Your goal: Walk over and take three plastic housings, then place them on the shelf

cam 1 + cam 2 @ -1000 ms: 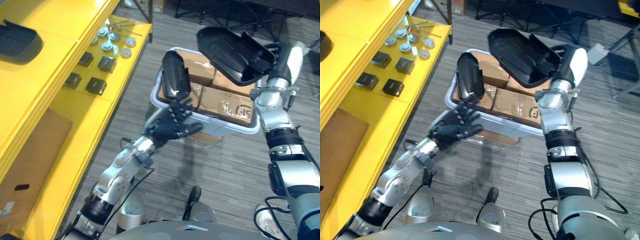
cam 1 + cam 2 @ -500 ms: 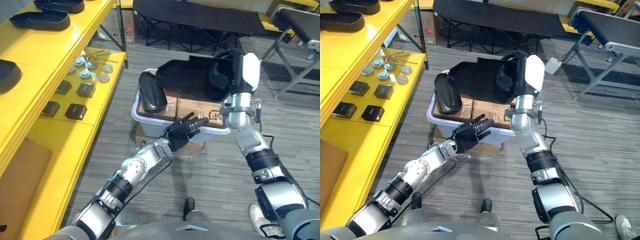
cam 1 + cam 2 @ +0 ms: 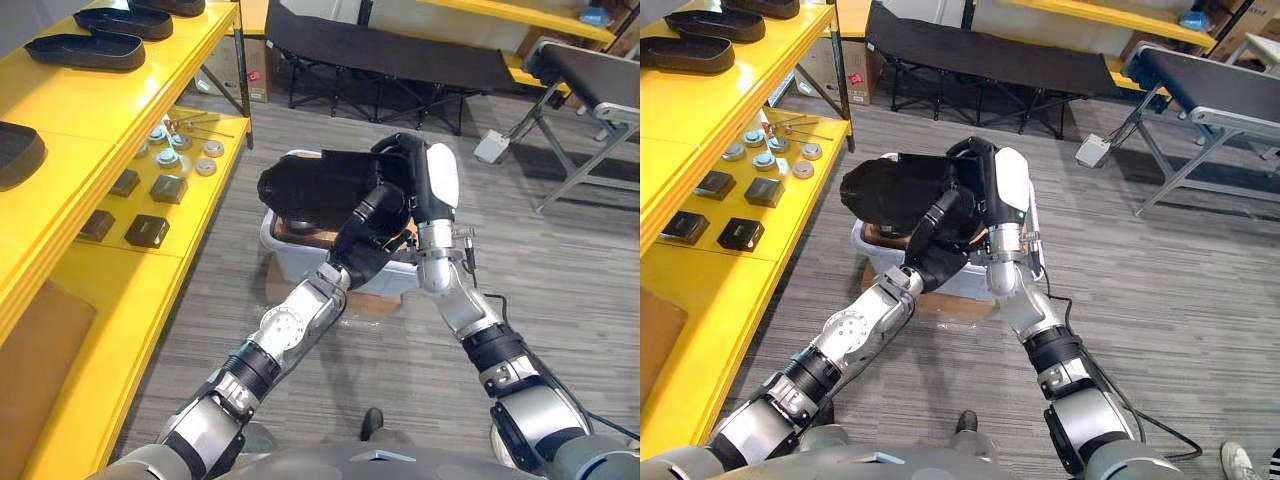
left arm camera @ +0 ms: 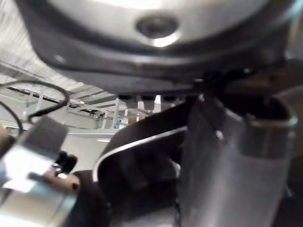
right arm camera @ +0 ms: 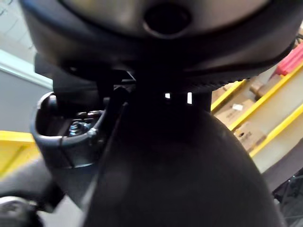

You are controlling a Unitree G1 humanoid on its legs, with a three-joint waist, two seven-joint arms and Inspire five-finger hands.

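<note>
A large black plastic housing (image 3: 310, 185) hangs over the white bin (image 3: 272, 243) in the middle of the floor. My right hand (image 3: 418, 178), with its white thumb cover, is shut on the housing's right end. My left hand (image 3: 372, 222) reaches up from below and lies against the same end, right beside the right hand. Its fingers are in front of the housing. The right wrist view shows the housing's dark shell (image 5: 180, 179) very close. Two more black housings (image 3: 85, 50) lie on the top level of the yellow shelf (image 3: 120, 110), and a third (image 3: 15, 152) lies nearer.
The shelf's lower level holds small round metal parts (image 3: 185, 158), black blocks (image 3: 145, 230) and a cardboard sheet (image 3: 40, 360). A black folding cot (image 3: 390, 60) stands behind the bin. A grey-framed bench (image 3: 590, 75) stands at the right. Grey carpet lies around the bin.
The camera has shifted. My right hand brought the housing up and left over the bin. My left hand rose from in front of the bin to the housing's right end.
</note>
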